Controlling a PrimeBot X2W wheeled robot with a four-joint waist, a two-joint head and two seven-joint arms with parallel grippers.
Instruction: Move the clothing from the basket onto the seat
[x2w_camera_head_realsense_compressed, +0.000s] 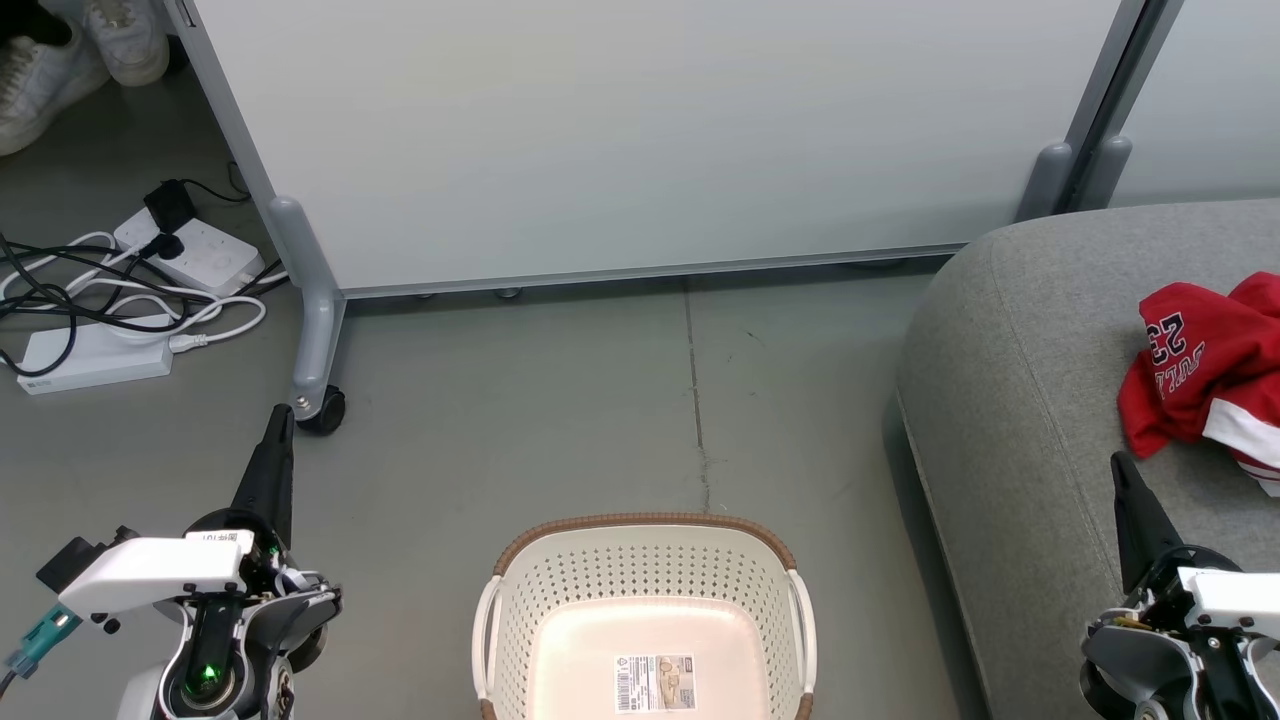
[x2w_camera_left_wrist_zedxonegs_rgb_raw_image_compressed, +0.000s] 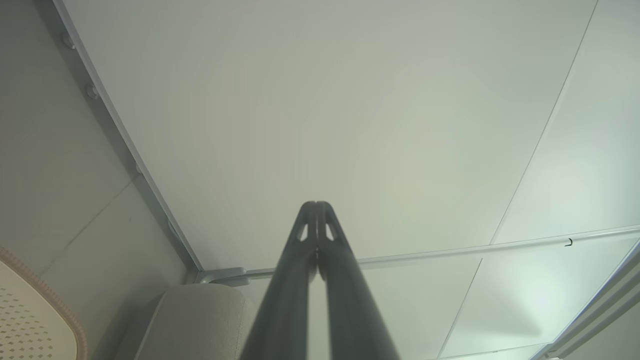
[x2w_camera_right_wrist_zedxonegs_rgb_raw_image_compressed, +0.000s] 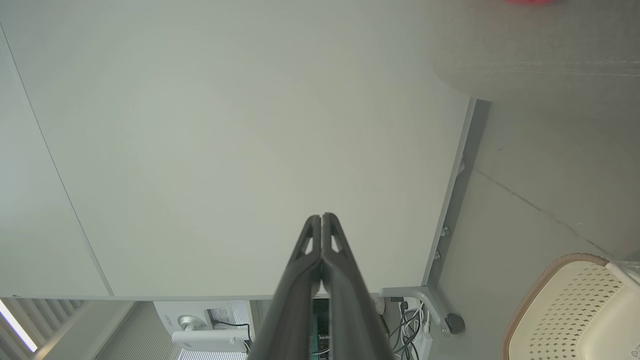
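The left gripper (x2w_camera_head_realsense_compressed: 282, 415) and right gripper (x2w_camera_head_realsense_compressed: 1118, 462) stand clenched and empty in the head view, either side of the bare basket (x2w_camera_head_realsense_compressed: 640, 525), while the clothing (x2w_camera_head_realsense_compressed: 1205, 365) lies crumpled on the seat (x2w_camera_head_realsense_compressed: 1010, 400). Each wrist view shows its jaws pressed together on nothing. To me the job looks done.

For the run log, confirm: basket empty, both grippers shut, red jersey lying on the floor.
Not quite: the head view shows the red jersey lying on the grey sofa instead. The basket is empty; left gripper and right gripper shut.
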